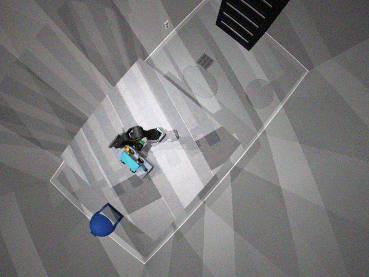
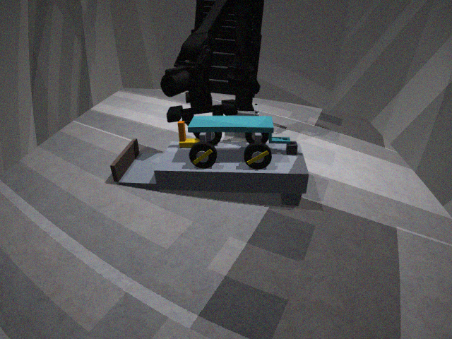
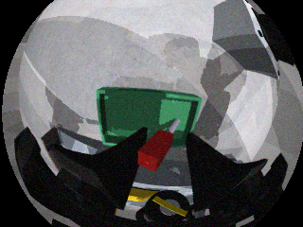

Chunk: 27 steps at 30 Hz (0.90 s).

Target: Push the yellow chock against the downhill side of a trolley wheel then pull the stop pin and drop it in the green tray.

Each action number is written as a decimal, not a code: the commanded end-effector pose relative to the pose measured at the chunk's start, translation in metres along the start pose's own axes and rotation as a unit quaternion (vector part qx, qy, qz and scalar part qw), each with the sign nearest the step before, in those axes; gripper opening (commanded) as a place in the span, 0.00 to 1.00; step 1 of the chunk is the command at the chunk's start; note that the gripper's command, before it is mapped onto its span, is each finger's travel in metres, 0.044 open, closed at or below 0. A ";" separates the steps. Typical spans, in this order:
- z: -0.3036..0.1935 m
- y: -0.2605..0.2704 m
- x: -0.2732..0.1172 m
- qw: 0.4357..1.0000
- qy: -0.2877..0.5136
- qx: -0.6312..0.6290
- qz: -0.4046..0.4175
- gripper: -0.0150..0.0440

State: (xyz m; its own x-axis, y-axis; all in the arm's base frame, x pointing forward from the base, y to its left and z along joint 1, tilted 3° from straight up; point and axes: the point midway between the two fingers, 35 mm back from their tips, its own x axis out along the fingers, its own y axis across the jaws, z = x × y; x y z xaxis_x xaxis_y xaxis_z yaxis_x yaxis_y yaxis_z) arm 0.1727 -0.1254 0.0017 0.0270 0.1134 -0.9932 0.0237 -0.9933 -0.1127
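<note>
My gripper is open; its fingers stand apart on both sides of the red-headed stop pin. The pin is tilted, its grey shank pointing toward the green tray; contact with a finger cannot be made out. The trolley stands on the ramp, all wheels down. The yellow chock, orange handle upright, sits at the downhill side of the trolley's far downhill wheel and seems to touch it. The fingertips are hidden behind the trolley in the exterior view.
A brown end board stands at the ramp's low end. A black block sits at the uphill end beside the trolley's cyan tongue, with no pin showing there. The arm reaches over the tray's side of the ramp.
</note>
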 end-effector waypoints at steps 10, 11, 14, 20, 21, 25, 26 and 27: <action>-0.001 0.007 0.002 1.000 0.001 -0.001 0.001 0.58; -0.001 0.008 0.002 1.000 0.001 -0.001 0.001 0.58; -0.001 0.009 0.003 1.000 0.001 -0.001 0.001 0.58; -0.001 0.011 0.004 1.000 0.001 -0.001 0.002 0.58; -0.001 0.011 0.004 1.000 0.001 -0.001 0.002 0.58; -0.001 0.013 0.005 1.000 0.001 -0.001 0.002 0.58; -0.001 0.013 0.006 1.000 0.001 -0.001 0.002 0.58; -0.001 0.013 0.006 1.000 0.001 -0.001 0.002 0.58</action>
State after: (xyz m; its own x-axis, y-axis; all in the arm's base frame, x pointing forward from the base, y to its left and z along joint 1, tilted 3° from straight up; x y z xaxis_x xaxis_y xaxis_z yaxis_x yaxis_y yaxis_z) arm 0.1730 -0.1352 -0.0051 0.0278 0.1151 -0.9930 0.0229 -0.9932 -0.1145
